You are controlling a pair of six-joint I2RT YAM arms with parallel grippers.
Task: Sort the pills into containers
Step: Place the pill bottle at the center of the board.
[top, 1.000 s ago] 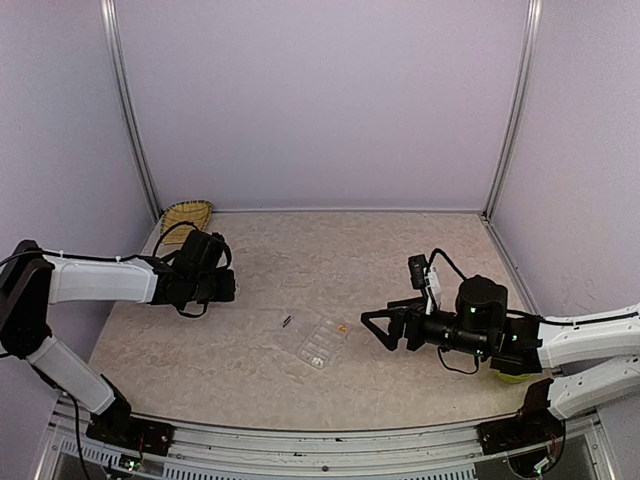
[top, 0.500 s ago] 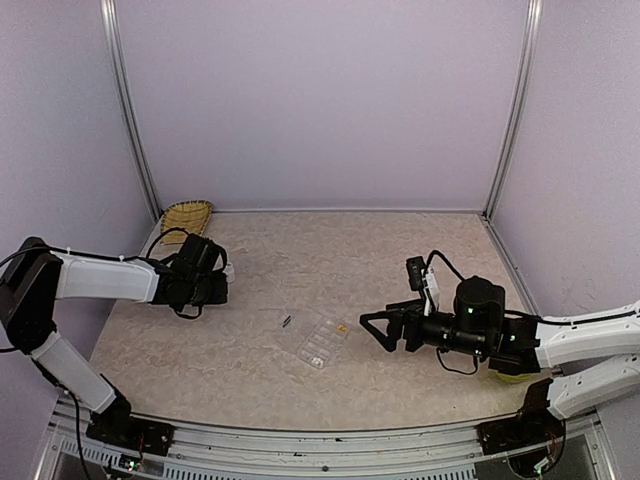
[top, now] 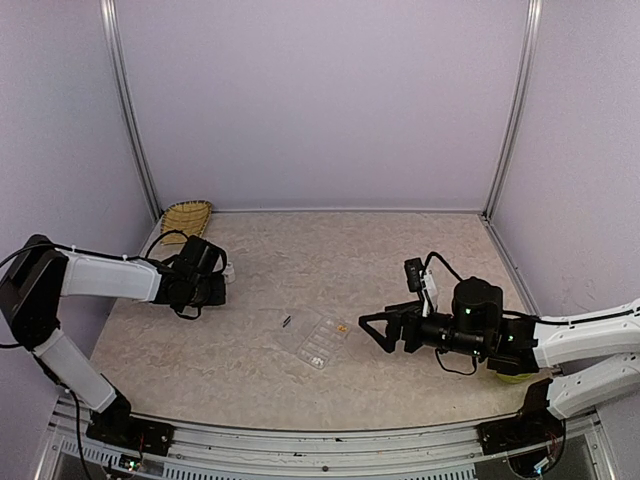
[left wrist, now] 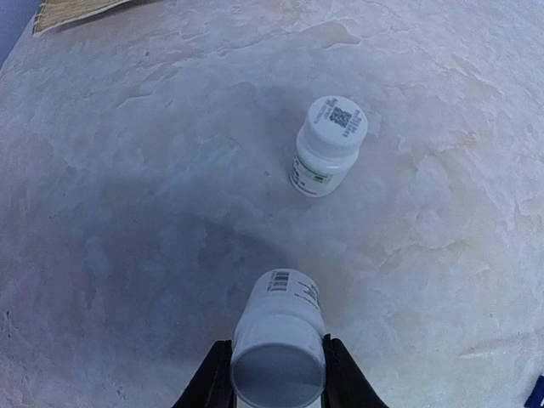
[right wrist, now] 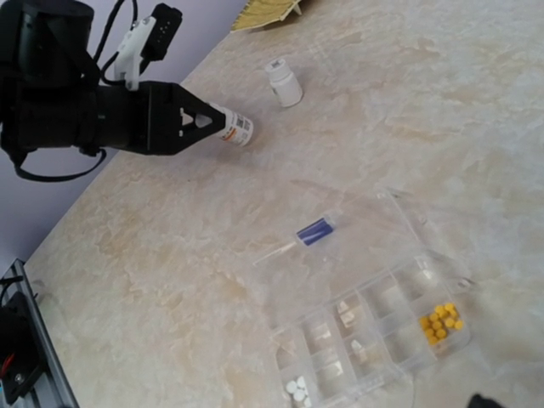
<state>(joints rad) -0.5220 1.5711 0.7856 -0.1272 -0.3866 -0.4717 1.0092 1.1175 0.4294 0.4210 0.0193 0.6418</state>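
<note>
Lying near the middle of the desk, toward its near edge, the clear organizer box [right wrist: 387, 297] is seen with its lid thrown open. Orange-yellow pills [right wrist: 440, 322] are gathered in one end cell and white pills [right wrist: 297, 388] in the opposite one. The right gripper [top: 372, 330] is held spread wide and empty, right of the box. Bare desk is left towards the far edge. Near the left edge, a tipped white bottle [left wrist: 279, 348] is clamped by the left gripper [left wrist: 278, 374].
</note>
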